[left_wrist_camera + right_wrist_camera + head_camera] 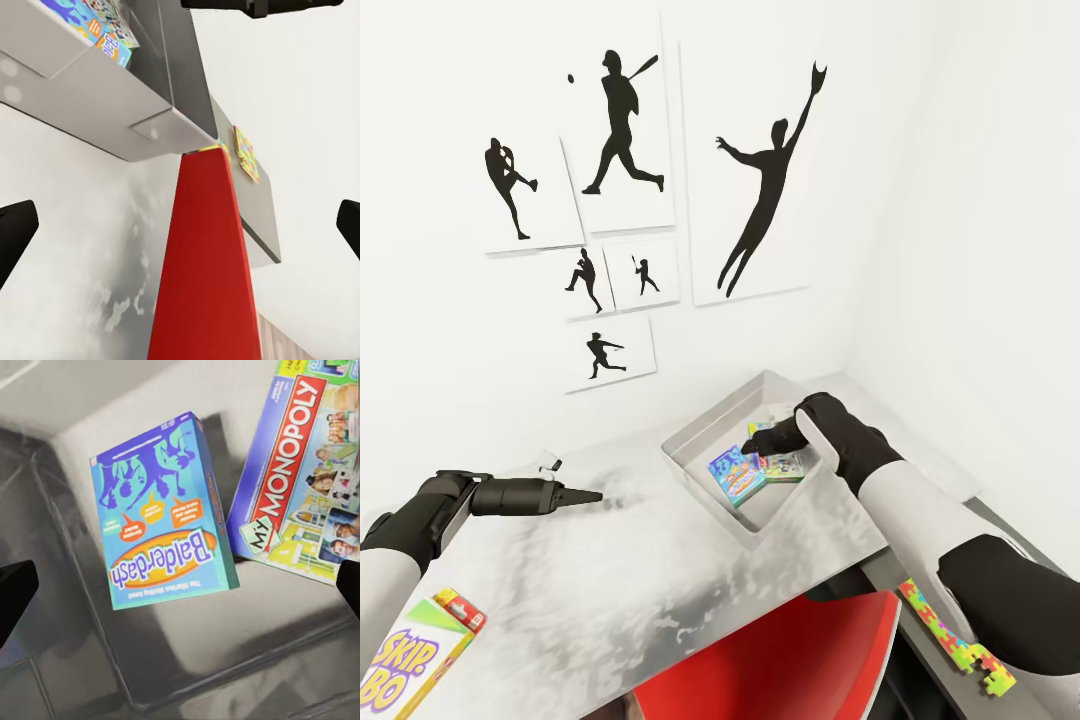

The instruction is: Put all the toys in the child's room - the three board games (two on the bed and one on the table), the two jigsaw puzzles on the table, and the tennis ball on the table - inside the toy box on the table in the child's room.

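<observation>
2 board games, Balderdash (161, 514) and Monopoly (300, 472), lie flat inside the toy box (695, 440) near the table's (610, 580) far right corner, the empty right gripper (760, 438) hanging spread-fingered above them, apparently just after a drop, while the left gripper (588, 495) hovers empty, fingers apart, and Skip-Bo (415, 660) waits at the table's near left edge.

The head camera looks down from above and behind both arms onto the surface (610, 570), taking in the grey toy box (705, 425), the red chair (780, 655) and the wall of silhouette posters (630, 130) beyond. The left wrist camera sits low over the surface, facing past its parted jaws toward the toy box (112, 112) and chair (202, 270). The right wrist camera hangs close above the box, looking straight down between its jaws at the Balderdash box (161, 514) and Monopoly box (300, 472). All three views share the toy box.
</observation>
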{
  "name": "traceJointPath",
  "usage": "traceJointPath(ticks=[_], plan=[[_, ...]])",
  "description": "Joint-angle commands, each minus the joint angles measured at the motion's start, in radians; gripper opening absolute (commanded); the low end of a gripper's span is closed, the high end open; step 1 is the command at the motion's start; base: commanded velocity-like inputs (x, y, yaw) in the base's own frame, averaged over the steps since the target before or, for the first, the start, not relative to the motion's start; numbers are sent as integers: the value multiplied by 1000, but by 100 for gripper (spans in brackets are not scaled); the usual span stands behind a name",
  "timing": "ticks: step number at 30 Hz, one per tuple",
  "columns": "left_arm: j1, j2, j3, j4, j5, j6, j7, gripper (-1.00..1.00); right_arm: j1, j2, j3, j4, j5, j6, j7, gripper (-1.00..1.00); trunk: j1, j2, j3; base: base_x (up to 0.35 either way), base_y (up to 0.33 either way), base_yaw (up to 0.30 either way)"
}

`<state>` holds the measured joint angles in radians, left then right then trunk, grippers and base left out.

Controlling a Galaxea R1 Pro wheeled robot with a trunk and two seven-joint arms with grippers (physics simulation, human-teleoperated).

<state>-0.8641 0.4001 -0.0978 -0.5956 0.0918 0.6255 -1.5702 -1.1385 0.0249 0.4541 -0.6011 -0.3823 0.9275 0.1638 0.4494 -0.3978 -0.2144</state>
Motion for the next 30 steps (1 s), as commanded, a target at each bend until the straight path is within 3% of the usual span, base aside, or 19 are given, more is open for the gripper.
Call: traceJointPath(ticks=[1,13,21,30], plan=[[-1,2,-8,0,9,11,-1,100,-1,0,0,0,9,-8,8,100,1,-2,-2,0,0,0],[-1,12,-6,0,11,9,-1,100,-1,1,-2,1,2,-38,6,100,1,-2,-2,0,0,0],[-1,57,0,-1,26,9,-1,100,-1,1,-16,1,1,-41,5,100,1,-2,-11,0,0,0],[-1,73,1,-4,77,9,-1,100,-1,0,-36,1,0,-45,5,100,1,-2,-25,0,0,0]])
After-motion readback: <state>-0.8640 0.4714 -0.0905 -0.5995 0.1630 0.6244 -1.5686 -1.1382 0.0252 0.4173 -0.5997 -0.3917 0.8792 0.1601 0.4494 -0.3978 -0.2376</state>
